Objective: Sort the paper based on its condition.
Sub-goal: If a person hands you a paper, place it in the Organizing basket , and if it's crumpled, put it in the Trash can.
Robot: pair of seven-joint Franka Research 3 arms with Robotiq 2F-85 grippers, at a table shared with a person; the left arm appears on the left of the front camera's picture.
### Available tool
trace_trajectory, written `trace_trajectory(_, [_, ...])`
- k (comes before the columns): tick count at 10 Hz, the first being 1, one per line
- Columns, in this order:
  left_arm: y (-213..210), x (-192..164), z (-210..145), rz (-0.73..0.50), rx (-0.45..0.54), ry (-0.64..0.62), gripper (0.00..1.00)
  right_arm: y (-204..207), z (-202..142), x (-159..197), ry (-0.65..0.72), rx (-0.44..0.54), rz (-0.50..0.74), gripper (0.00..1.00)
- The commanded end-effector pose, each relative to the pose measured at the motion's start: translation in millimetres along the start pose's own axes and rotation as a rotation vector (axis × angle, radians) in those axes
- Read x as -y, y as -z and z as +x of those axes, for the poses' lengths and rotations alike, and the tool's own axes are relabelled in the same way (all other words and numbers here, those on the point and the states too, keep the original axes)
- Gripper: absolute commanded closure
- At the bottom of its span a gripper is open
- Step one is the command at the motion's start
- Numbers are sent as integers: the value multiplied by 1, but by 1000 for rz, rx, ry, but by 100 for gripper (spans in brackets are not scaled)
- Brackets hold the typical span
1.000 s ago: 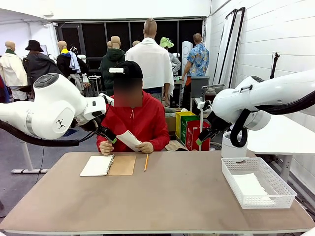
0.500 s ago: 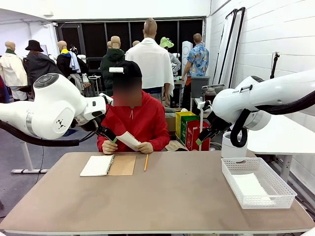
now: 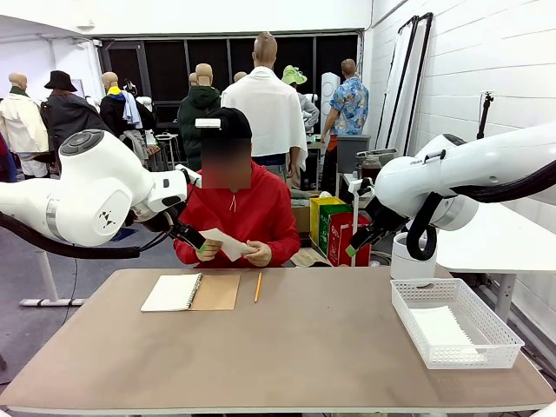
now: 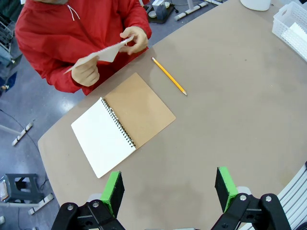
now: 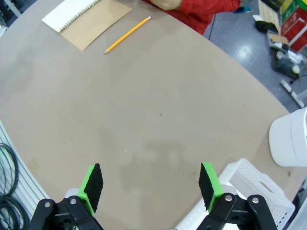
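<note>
Step in hand, as judged: a sheet is with the person, not yet with the robot; the person at the far side holds a sheet of white paper in both hands above the far table edge, apparently folding or working it; whether it is smooth or wrinkled cannot be told from here.

Left gripper: jaws wide apart, empty, held high over the near-left part of the table; right gripper: jaws likewise wide apart, nothing between them, held high over the near-right part.

On the table: open spiral notebook at far left, blank page and brown cover showing; yellow pencil just right of it; white mesh tray at right, with white paper already lying in it.

Next move probably calls for the sheet to be offered or laid down, its condition judged, then a gripper to take it by an edge.

Views compared: left wrist view gives the sheet edge-on between the person's hands; front view gives its face and the tray contents; right wrist view adds a white cylindrical container beyond the tray corner.
</note>
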State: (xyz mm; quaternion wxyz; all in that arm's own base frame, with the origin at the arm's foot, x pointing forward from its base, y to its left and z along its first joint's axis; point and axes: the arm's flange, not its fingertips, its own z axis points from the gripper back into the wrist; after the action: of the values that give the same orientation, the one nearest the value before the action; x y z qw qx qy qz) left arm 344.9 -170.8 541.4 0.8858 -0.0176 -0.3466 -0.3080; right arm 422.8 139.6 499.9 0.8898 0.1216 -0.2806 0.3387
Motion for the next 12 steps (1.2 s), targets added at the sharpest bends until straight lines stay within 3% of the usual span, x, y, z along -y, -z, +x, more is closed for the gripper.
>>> trace_trajectory(1, [1,-1,-2,-4,-1,-2,0,0,0,0,0,0,-2,0])
trace_trajectory(12, [1,-1,-2,-4,-1,-2,0,0,0,0,0,0,-2,0])
